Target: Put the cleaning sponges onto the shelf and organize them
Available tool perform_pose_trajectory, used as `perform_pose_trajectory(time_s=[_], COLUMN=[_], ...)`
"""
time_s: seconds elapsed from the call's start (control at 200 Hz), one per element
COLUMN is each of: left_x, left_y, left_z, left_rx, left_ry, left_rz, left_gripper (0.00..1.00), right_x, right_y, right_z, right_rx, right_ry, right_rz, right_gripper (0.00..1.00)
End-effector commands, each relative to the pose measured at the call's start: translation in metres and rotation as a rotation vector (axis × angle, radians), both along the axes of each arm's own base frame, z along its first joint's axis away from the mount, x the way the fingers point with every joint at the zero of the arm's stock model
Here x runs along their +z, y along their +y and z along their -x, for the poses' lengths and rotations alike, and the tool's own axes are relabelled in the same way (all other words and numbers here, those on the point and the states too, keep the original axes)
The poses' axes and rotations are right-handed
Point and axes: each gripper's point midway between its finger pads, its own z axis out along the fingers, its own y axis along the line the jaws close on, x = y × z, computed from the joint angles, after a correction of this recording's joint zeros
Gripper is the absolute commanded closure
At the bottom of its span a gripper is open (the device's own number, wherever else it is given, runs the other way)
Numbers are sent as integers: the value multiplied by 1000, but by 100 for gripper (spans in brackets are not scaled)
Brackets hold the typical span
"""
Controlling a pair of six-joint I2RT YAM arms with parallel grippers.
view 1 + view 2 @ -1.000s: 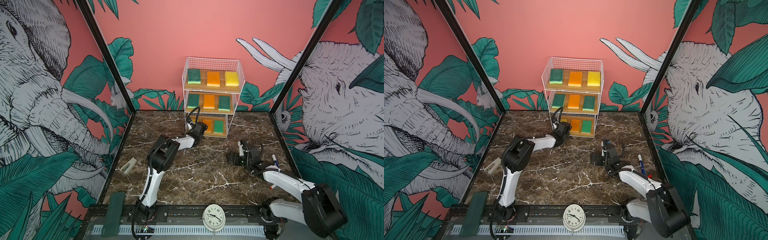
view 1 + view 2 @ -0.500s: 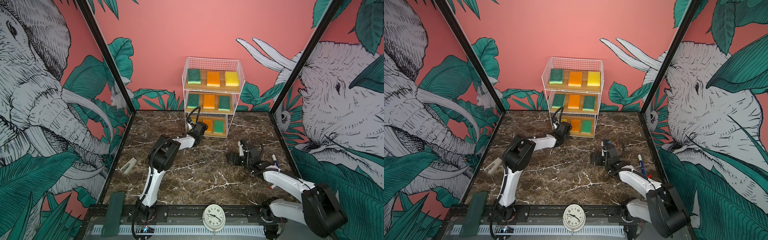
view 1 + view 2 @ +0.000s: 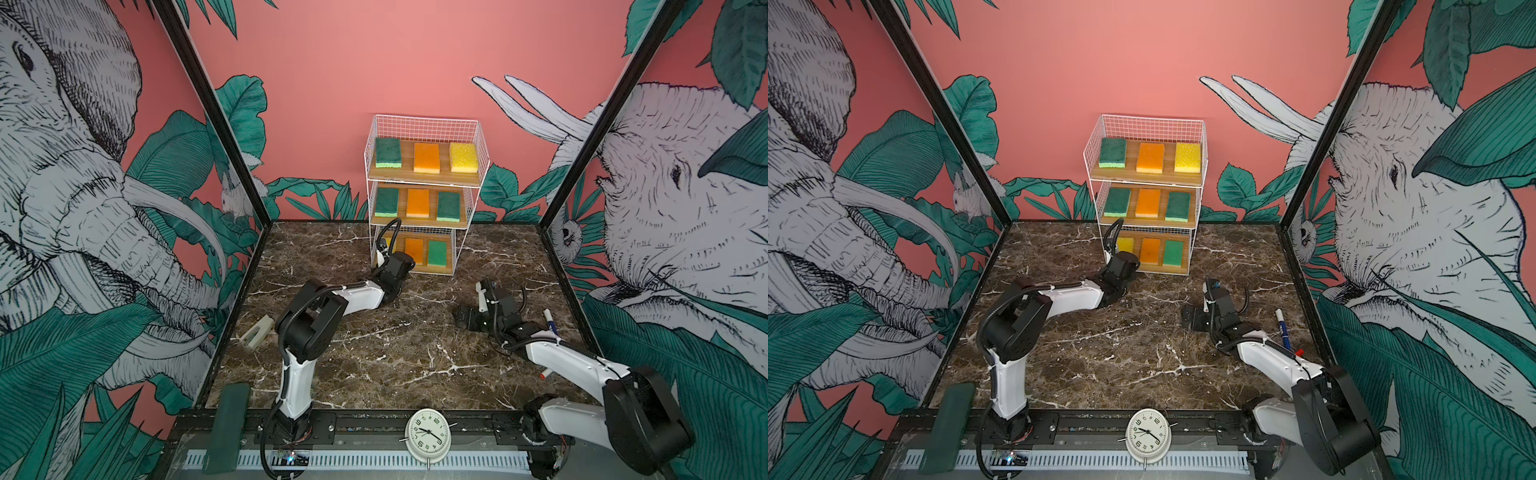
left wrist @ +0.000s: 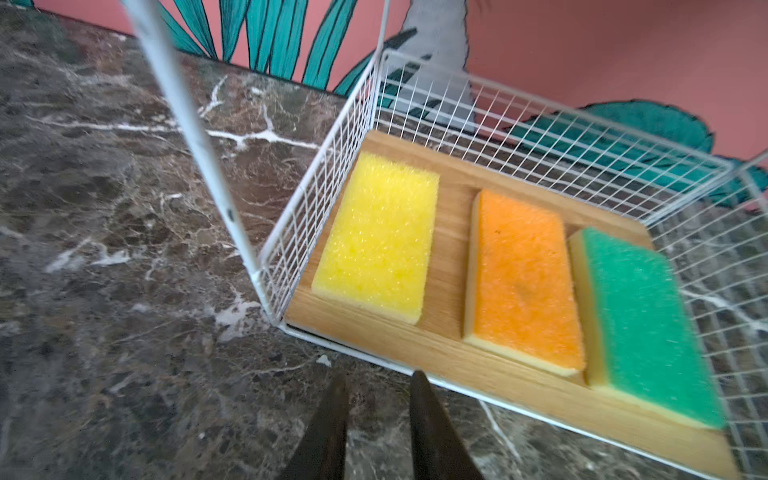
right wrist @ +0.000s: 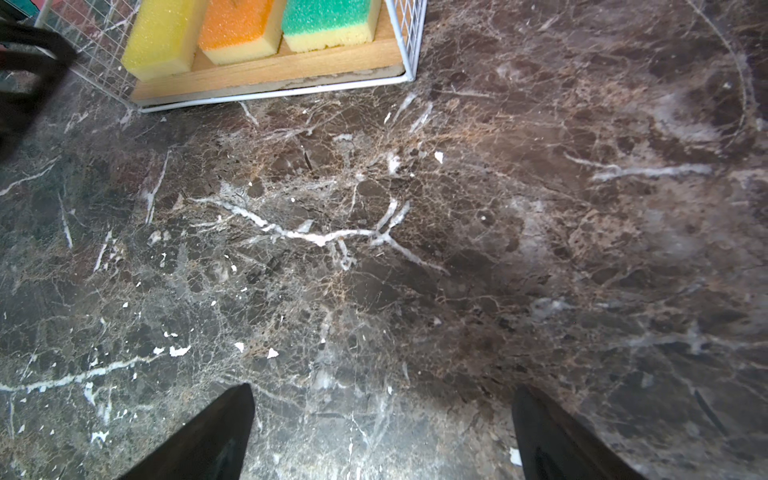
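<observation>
The shelf (image 3: 424, 178) stands at the back of the marble floor. Its top tier holds green (image 3: 388, 152), orange (image 3: 427, 157) and yellow (image 3: 464, 157) cleaning sponges. On the middle tier lie green (image 3: 386, 202), orange (image 3: 417, 203) and green (image 3: 449, 206). In the left wrist view the bottom board carries yellow (image 4: 378, 237), orange (image 4: 523, 278) and green (image 4: 648, 324). My left gripper (image 4: 378, 380) hovers just outside the bottom tier's front left corner, jaws narrowly open and empty. My right gripper (image 5: 382, 390) is wide open over bare marble, right of centre.
A marker pen (image 3: 549, 322) lies by the right wall beside my right arm. A small beige object (image 3: 257, 330) rests near the left wall. A white clock (image 3: 428, 434) and a dark green block (image 3: 226, 432) sit on the front rail.
Both arms stay about where they were. The left gripper's jaws now stand slightly apart in front of the bottom tier.
</observation>
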Motion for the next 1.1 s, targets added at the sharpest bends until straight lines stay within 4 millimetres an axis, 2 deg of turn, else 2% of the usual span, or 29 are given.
perform_pose_trajectory(time_s=[0.0,0.155,0.39,0.52,0.665,0.765,0.9,0.925,1.04,1.095], left_x=[44,59,76,78,84,77,57,54,35,31], left_y=[16,35,79,113,157,191,236,241,255,254], left_z=[8,31,73,87,97,101,105,106,106,101], left_rx=[27,7,-41,-17,35,82,193,207,245,228], left_ry=[-75,-58,-45,-7,-26,-32,-6,6,70,102], left_rz=[11,-54,-217,-250,-296,-285,-249,-279,-412,-392], left_gripper=[72,65,53,42,31,16,5,1,0,0], right_x=[11,27,53,70,85,89,88,88,81,77], right_y=[-5,-13,-35,-49,-61,-70,-86,-90,-108,-118], right_z=[-4,-2,3,2,-8,-17,-28,-29,-35,-37], right_rx=[-12,-26,-84,-107,-114,-128,-168,-178,-231,-257], right_ry=[-38,-49,-73,-94,-141,-151,-161,-161,-170,-176], right_rz=[14,60,148,229,347,415,454,448,395,380], right_gripper=[1,1,1,1,0,1,1,0,1,1])
